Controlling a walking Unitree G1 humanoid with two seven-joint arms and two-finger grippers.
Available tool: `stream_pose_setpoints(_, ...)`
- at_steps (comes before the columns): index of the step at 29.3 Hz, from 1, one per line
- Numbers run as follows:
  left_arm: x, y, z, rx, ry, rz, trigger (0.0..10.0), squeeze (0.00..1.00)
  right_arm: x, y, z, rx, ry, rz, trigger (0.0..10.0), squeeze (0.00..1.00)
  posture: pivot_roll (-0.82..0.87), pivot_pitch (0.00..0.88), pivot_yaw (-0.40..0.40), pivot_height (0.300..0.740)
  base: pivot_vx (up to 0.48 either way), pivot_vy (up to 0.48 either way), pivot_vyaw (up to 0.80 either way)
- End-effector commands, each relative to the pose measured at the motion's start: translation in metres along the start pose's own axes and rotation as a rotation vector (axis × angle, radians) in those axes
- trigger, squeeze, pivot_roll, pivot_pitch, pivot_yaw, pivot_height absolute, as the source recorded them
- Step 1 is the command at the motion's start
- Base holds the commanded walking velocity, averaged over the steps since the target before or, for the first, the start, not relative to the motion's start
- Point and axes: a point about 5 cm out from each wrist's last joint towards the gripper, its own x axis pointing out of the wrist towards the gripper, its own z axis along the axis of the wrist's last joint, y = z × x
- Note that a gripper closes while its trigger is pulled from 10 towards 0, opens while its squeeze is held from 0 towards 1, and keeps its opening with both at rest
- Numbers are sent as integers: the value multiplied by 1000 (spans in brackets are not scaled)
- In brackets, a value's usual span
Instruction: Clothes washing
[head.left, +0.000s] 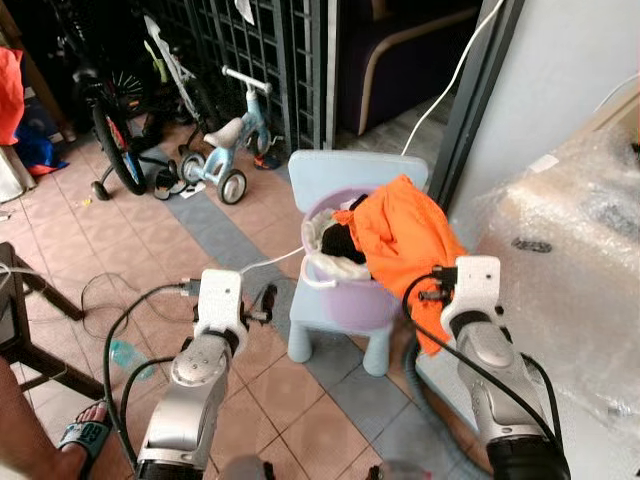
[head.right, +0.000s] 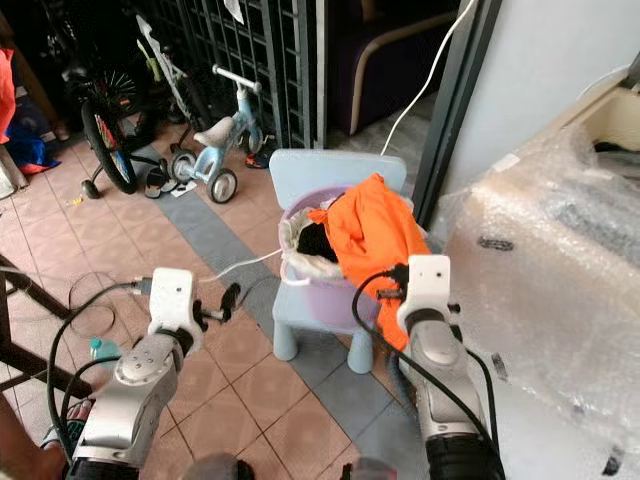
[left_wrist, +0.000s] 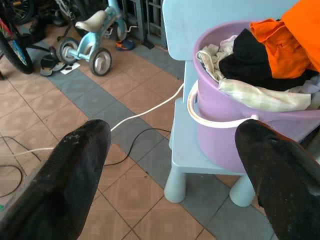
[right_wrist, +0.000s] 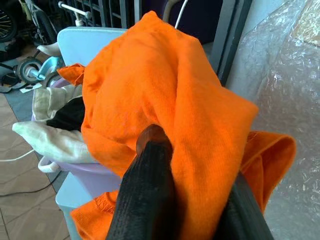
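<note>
Right pincer tips buried in orange garment folds.

No readable text, labels, brands or numbers anywhere: nothing legible on the purple bucket, the blue chair, the orange cloth or the bubble wrap.

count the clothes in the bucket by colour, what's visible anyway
orange garment, draped over the purple bucket and pinched by the right gripper: 1
black garment: 1
cream or white cloth: at least 1, it may be more than one piece
Total: at least 3 visible; anything deeper in the bucket is hidden.
</note>
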Motion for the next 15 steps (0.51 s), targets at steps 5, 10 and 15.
stream_pose_setpoints(5,2,1,8,-8,-34,-6,10000,0,6,-5,14,-52,-63,-49,10000,0,-50,47,29,740,0,0,-788)
stream_pose_setpoints(10,2,1,13,-7,-60,-24,10000,0,16,-7,28,-78,-117,-109,10000,0,-50,46,41,740,0,0,-788)
stream_pose_setpoints(15,3,-1,26,47,-100,-24,10000,0,26,-13,44,-114,-164,-165,10000,0,-20,59,34,740,0,0,-788)
